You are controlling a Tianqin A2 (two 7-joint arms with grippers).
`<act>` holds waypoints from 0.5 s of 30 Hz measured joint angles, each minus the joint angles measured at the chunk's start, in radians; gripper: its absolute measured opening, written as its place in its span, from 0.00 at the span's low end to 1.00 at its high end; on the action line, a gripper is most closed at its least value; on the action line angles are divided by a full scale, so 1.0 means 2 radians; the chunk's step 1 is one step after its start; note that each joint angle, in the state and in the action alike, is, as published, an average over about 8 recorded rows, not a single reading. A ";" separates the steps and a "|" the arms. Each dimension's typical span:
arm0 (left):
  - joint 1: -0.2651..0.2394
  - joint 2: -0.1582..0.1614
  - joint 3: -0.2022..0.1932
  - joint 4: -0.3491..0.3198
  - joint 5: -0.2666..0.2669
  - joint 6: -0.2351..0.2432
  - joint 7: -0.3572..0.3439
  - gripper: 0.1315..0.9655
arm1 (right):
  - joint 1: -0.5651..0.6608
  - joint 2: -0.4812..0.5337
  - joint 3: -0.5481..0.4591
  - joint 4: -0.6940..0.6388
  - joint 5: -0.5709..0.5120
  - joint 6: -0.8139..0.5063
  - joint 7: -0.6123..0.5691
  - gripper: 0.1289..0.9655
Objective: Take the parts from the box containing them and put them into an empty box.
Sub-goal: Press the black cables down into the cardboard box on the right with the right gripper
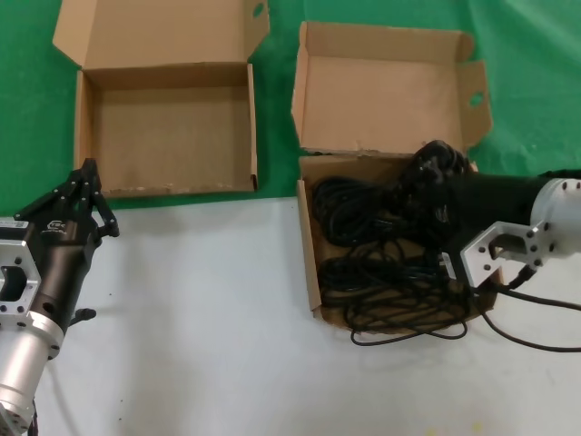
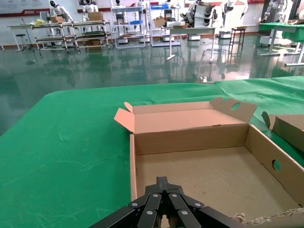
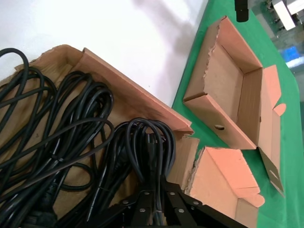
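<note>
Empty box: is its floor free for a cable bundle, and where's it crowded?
The empty box has a bare floor wall to wall; the left gripper sits shut at its near edge. The white table between the boxes is open too. Crowded: the cable box, packed with black cables, the right gripper closing on one bundle.

Overhead head view; two close wrist views
</note>
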 joint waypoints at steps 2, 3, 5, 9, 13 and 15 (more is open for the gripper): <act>0.000 0.000 0.000 0.000 0.000 0.000 0.000 0.02 | 0.001 0.000 0.001 0.002 -0.002 -0.001 0.001 0.09; 0.000 0.000 0.000 0.000 0.000 0.000 0.000 0.02 | 0.001 0.000 0.002 0.003 -0.003 -0.001 0.001 0.07; 0.000 0.000 0.000 0.000 0.000 0.000 0.000 0.02 | 0.001 0.001 0.004 0.005 -0.005 -0.002 0.002 0.06; 0.000 0.000 0.000 0.000 0.000 0.000 0.000 0.02 | -0.001 0.006 0.008 0.014 -0.009 -0.005 0.008 0.04; 0.000 0.000 0.000 0.000 0.000 0.000 0.000 0.02 | -0.004 0.012 0.011 0.025 -0.017 -0.013 0.017 0.03; 0.000 0.000 0.000 0.000 0.000 0.000 0.000 0.02 | -0.005 0.014 0.011 0.030 -0.022 -0.018 0.022 0.03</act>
